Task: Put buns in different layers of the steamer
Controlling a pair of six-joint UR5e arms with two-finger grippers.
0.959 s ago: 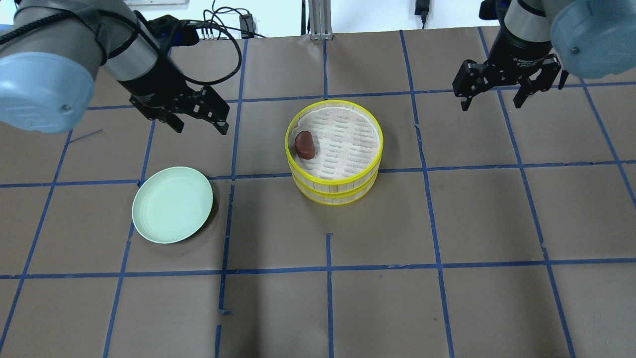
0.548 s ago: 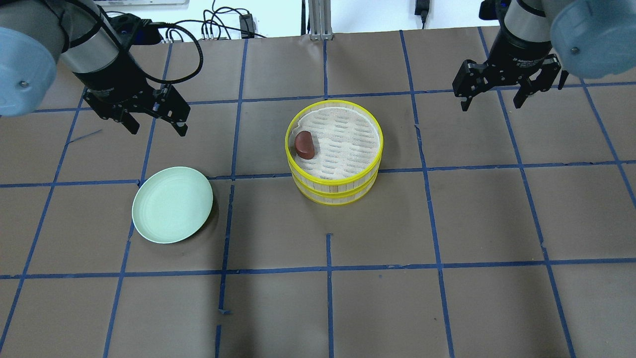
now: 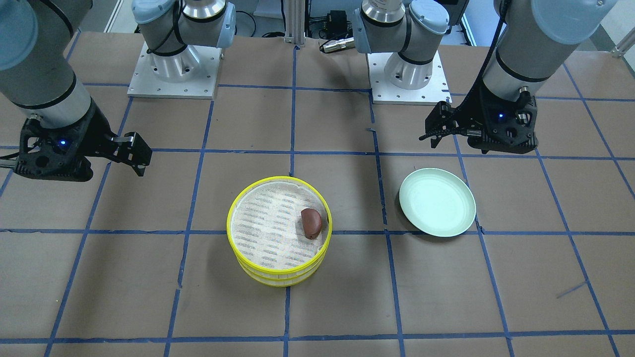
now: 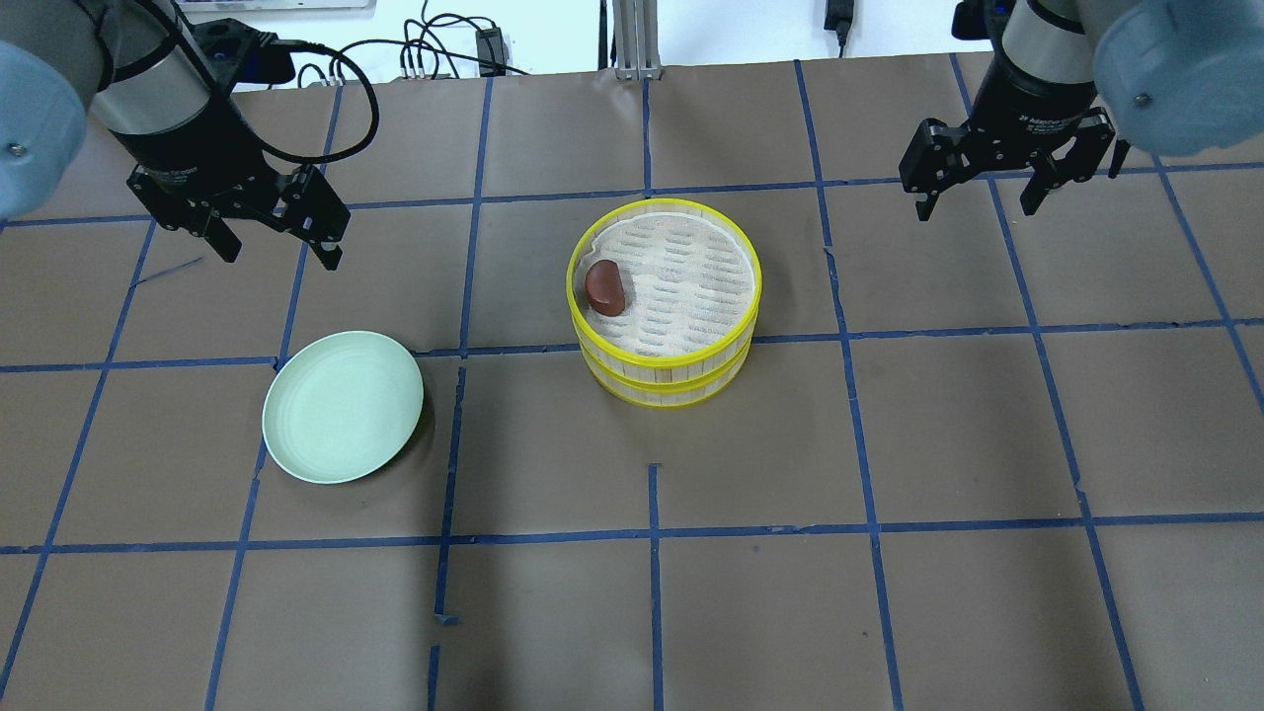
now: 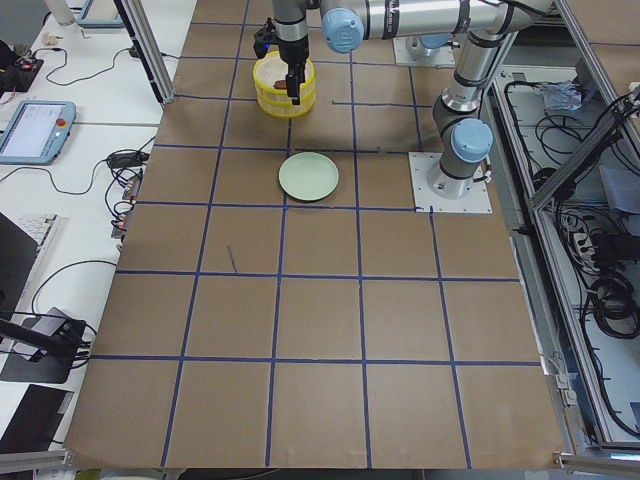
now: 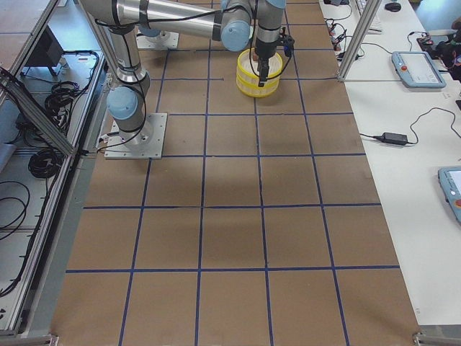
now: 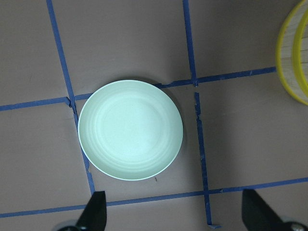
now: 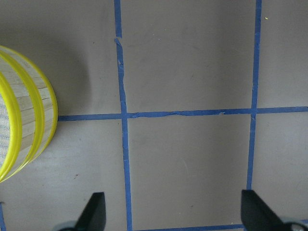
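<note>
Going across the overhead shot: upper left of the frame is the left hand (image 4: 281,255), fingers spread wide with nothing between them, hanging above the worktop (image 4: 948,434) just up from the plate (image 4: 343,407). The plate itself sits left of centre and it's bare. The left wrist view looks straight down on it and there's no bun there.

Dead centre are the two steamer layers, stacked. The top layer (image 4: 691,276) sits square on the bottom layer (image 4: 660,383), yellow rims lined up. The brown bun (image 4: 605,287) lies on the top layer's slatted floor, tucked against the left side of the rim.

Upper right of the frame is the right hand (image 4: 978,207), also wide open and empty, well apart from the steamer.

So where does that leave things? The white bun doesn't show in any view. The plate is bare and both hands hold nothing, so my guess is that it's in the bottom layer, hidden under the top one, but the pictures can't confirm that. If so, the job looks basically finished, with one bun per layer and both hands clear of the stack.
</note>
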